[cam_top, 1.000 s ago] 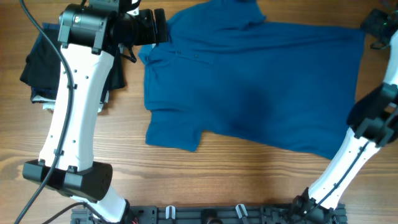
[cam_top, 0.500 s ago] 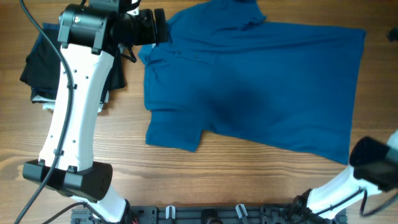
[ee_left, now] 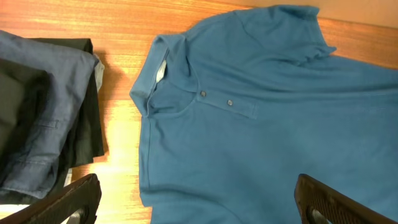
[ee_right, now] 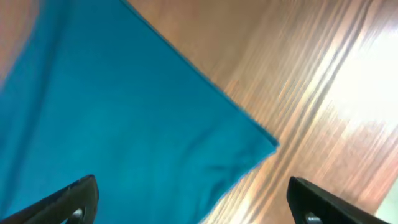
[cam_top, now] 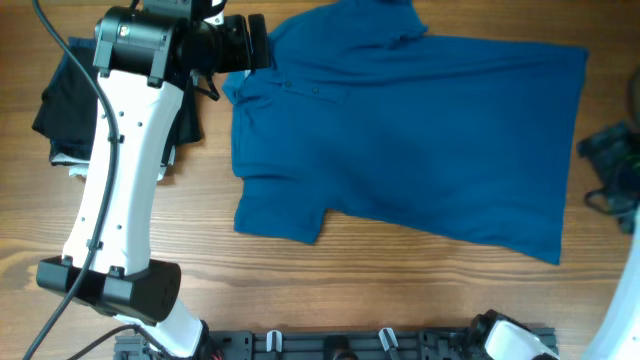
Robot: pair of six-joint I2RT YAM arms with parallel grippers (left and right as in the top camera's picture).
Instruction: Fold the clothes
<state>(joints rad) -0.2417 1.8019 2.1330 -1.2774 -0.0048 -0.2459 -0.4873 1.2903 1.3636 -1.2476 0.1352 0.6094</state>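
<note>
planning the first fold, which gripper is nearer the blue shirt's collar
Left. The left gripper sits open right by the collar of the blue shirt; the right gripper is open at the opposite end, by the hem corner.

You've got one blue shirt (cam_top: 420,130) on one tabletop (cam_top: 400,290), and two buttons (ee_left: 203,94) (ee_left: 229,102) show on its placket. Beside it you can count three folded pieces in one stack: one dark navy garment (ee_left: 43,118), one black garment (ee_left: 87,134) and one white-grey garment (cam_top: 72,166). Hardware count for you: two arms, left arm (cam_top: 115,200) and right arm (cam_top: 628,300), and two grippers, left gripper (ee_left: 199,205) and right gripper (ee_right: 196,202), two fingers each.
</note>
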